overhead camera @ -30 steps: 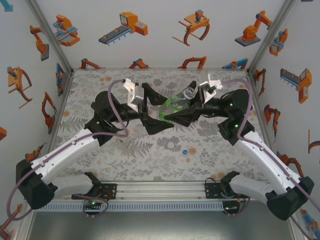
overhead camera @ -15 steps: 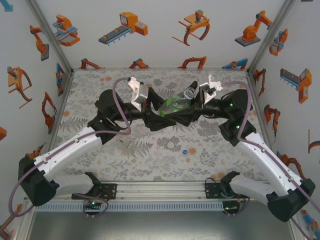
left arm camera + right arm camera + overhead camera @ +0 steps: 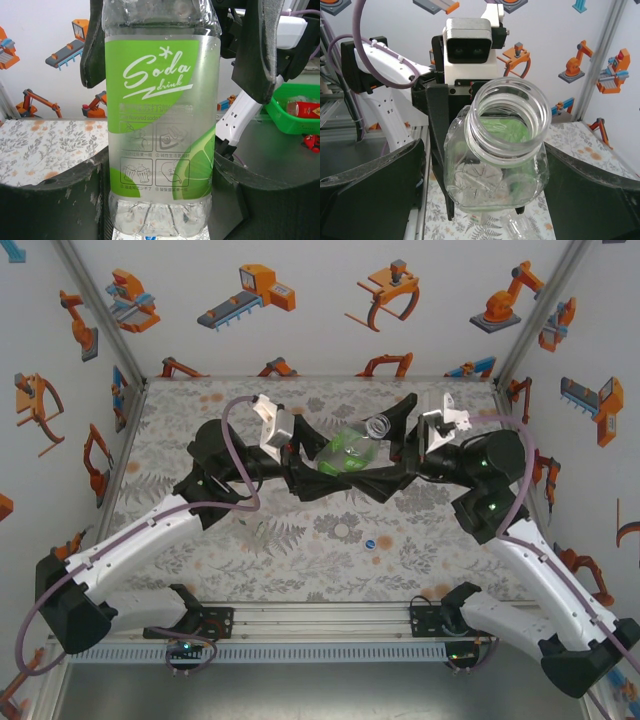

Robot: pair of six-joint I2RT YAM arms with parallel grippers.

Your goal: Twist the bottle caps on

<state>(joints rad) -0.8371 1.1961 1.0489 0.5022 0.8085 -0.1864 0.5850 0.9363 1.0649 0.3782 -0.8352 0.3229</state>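
Green-labelled clear bottle (image 3: 350,448) is held over the middle of the table (image 3: 175,420) in the top view by the left gripper (image 3: 325,458); a blue cap (image 3: 371,543) lies on it, well apart. Left wrist: both fingers (image 3: 50,200) press the bottle's sides. Right wrist: the right gripper (image 3: 482,150) has its jaws wide around the capless neck.

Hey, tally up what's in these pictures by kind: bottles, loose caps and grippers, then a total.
Bottles: at least 2, the green-labelled bottle and a red-labelled one in the green basket
Caps: 1, the blue cap; a pale ring beside it may be another, too small to tell
Grippers: 2, left gripper and right gripper
Total: 5 certain
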